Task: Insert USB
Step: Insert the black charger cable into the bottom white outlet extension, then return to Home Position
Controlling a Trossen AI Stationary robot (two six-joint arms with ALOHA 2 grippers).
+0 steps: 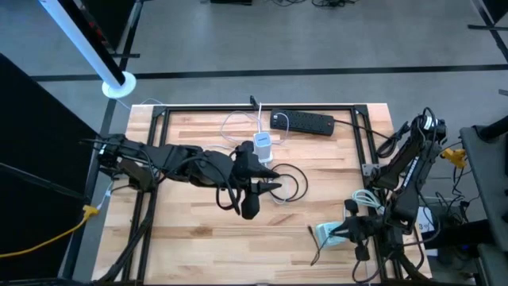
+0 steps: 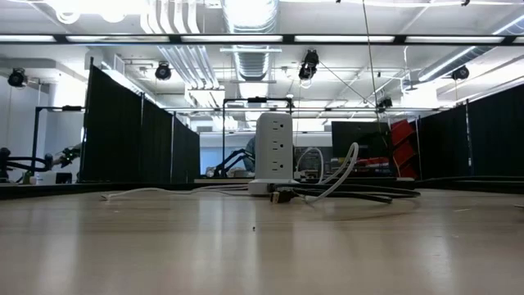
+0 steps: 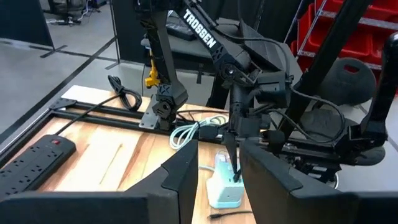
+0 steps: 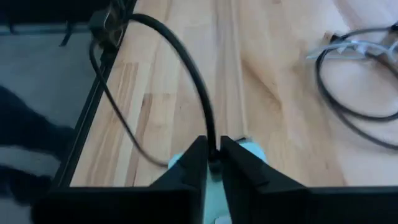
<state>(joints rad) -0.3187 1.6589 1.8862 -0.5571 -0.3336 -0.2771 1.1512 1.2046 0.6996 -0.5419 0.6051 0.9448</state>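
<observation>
Right gripper (image 4: 213, 148), low over table (image 4: 267, 93) corner, apparently pinches black cable (image 4: 186, 62); left gripper (image 3: 219, 148) mid-table, grip unclear.

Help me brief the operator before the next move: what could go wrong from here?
1. The right gripper pinches the black cable just above the pale teal block; pulling away may tug the plug out.
2. Loose cable loops beside the left gripper could snag it.

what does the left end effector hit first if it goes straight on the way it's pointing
The left end effector would likely meet the right arm first, whose end effector grips a black cable; depth is unclear.
</observation>
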